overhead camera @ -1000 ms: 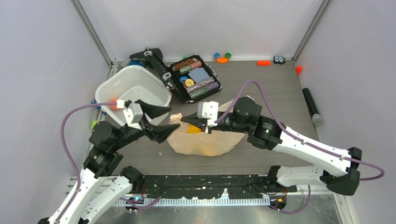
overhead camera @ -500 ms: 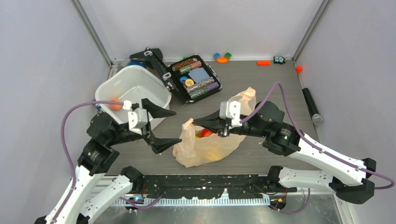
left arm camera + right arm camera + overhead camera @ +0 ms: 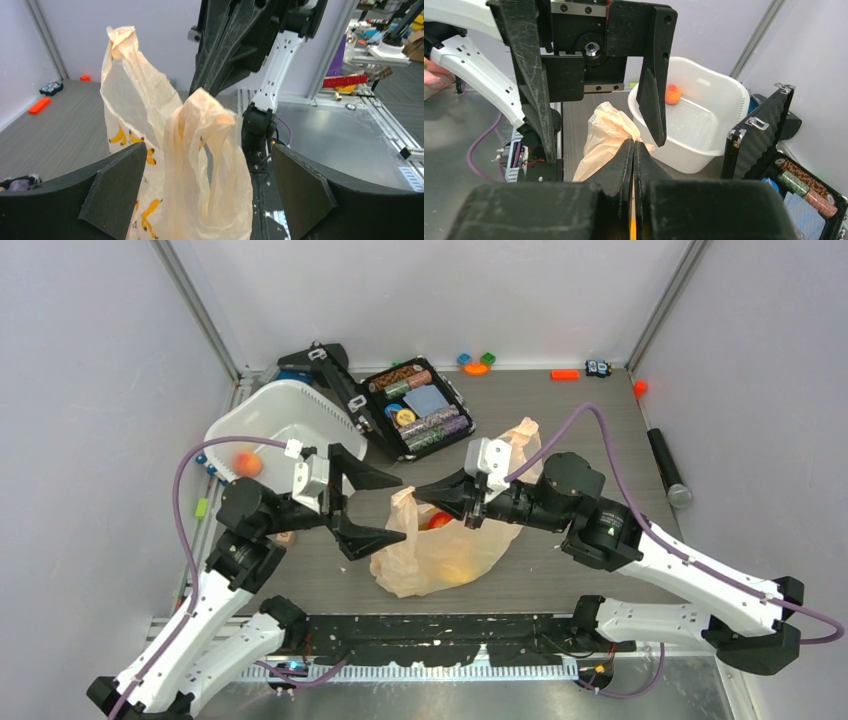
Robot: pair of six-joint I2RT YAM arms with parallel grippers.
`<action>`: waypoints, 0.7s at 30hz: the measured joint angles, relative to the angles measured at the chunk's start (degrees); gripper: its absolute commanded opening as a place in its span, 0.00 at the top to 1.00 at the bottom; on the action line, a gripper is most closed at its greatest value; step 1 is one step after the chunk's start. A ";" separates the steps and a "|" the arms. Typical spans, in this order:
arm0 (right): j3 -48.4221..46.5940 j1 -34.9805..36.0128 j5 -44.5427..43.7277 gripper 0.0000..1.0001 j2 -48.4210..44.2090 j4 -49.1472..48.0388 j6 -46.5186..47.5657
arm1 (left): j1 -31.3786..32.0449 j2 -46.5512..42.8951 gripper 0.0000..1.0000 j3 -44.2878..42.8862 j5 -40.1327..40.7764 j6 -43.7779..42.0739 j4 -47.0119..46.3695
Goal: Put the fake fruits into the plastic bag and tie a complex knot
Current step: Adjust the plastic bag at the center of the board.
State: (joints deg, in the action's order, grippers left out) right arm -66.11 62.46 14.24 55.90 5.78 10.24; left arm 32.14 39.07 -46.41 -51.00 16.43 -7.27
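Observation:
The pale peach plastic bag (image 3: 445,555) stands on the table with a red fruit (image 3: 441,521) and yellow fruits (image 3: 458,566) showing through it. My right gripper (image 3: 420,497) is shut on the bag's near handle (image 3: 403,504) and holds it up. My left gripper (image 3: 401,510) is open wide, with one finger on each side of that handle and neither touching it. In the left wrist view the handle (image 3: 205,145) hangs between the fingers (image 3: 120,185). The right wrist view shows my shut jaws (image 3: 633,143) pinching the bag (image 3: 605,132). A small orange fruit (image 3: 247,464) lies in the white tub.
The white tub (image 3: 300,405) sits at the back left, behind my left arm. An open black case of poker chips (image 3: 418,408) lies beyond the bag. Small toy blocks (image 3: 476,362), an orange piece (image 3: 565,374) and a toy car (image 3: 598,367) line the back wall. A black cylinder (image 3: 668,468) lies at the right.
My left gripper opened wider, then moved right around the raised handle. My right gripper pulled the bag's handle up and rightward.

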 measured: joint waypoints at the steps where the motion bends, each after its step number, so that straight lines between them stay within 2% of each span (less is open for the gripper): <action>1: 0.00 0.00 -0.48 0.95 0.26 0.07 -0.15 | 0.04 0.26 0.01 0.50 0.02 1.33 -1.90; 6: -0.42 0.00 -2.43 0.95 1.44 0.79 -0.83 | 0.63 2.43 0.01 1.97 -0.02 6.03 -8.94; 7: -0.55 0.02 -2.82 0.95 1.64 0.85 -1.01 | 0.94 2.99 0.03 1.97 -0.02 6.56 -9.81; 11: -0.87 0.02 -5.11 0.95 2.01 0.96 -1.66 | 2.49 5.42 0.22 2.08 0.00 8.59 -11.50; 18: -1.29 0.02 -9.66 0.95 2.01 0.76 -2.05 | 4.72 8.59 0.47 2.58 -0.02 10.56 -11.76; 21: -2.16 0.07 -12.20 0.95 2.01 1.60 -2.08 | 6.86 10.40 0.53 2.58 -0.09 10.73 -12.00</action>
State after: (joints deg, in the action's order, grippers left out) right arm -68.27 62.52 2.04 57.91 7.38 8.16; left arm 39.00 49.47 -43.83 -51.09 27.16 -19.27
